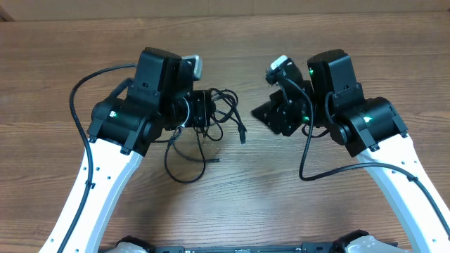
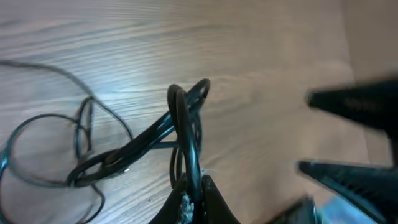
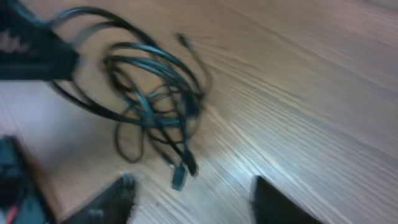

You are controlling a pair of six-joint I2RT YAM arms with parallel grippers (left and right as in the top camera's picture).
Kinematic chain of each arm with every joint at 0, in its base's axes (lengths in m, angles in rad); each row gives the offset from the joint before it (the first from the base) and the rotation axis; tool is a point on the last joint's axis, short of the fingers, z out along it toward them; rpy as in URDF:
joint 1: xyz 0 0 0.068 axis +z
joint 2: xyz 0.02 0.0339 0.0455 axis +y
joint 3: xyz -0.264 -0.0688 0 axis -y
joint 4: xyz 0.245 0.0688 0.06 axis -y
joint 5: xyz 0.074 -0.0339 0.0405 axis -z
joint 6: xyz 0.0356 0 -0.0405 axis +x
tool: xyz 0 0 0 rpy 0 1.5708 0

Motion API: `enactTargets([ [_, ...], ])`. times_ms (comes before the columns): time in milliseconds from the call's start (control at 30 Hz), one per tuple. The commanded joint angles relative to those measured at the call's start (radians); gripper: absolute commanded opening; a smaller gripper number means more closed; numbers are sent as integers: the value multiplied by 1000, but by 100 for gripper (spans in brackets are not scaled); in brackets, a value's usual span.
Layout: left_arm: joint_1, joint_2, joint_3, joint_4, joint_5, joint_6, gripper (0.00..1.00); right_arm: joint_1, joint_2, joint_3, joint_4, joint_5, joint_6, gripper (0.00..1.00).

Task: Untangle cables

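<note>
Thin black cables (image 2: 177,118) in tangled loops; smooth wood-grain table (image 1: 267,211).

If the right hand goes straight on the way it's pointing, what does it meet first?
The right hand would likely meet the cables first, at their loose plug ends; depth unclear.
</note>
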Motion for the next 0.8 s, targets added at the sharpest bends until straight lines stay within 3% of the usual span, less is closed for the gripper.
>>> enactTargets([
  [0, 3, -7, 2, 8, 237, 274, 4, -2, -14, 14, 3, -124, -154, 75],
  [67, 3, -7, 2, 10, 315, 335, 4, -2, -14, 14, 3, -124, -183, 85],
  [200, 3, -7, 2, 10, 402, 399, 4, -2, -14, 14, 2, -124, -213, 88],
  [333, 4, -7, 2, 11, 402, 399, 4, -2, -14, 14, -6, -123, -227, 77],
  [367, 4, -7, 2, 11, 402, 399, 4, -2, -13, 14, -9, -123, -227, 73],
  [433, 4, -7, 2, 11, 402, 398, 4, -2, -10, 14, -16, -122, -227, 56],
  [467, 4, -7, 2, 11, 402, 397, 4, -2, -7, 14, -21, -115, -227, 35],
  [533, 5, -7, 2, 11, 400, 389, 4, -2, -7, 14, -28, -97, -226, 4],
  [667, 6, -7, 2, 12, 370, 341, 4, -2, -7, 14, -31, -97, -226, 4],
  [767, 6, -7, 2, 11, 238, 208, 4, -2, -7, 14, -18, -86, -185, 4],
])
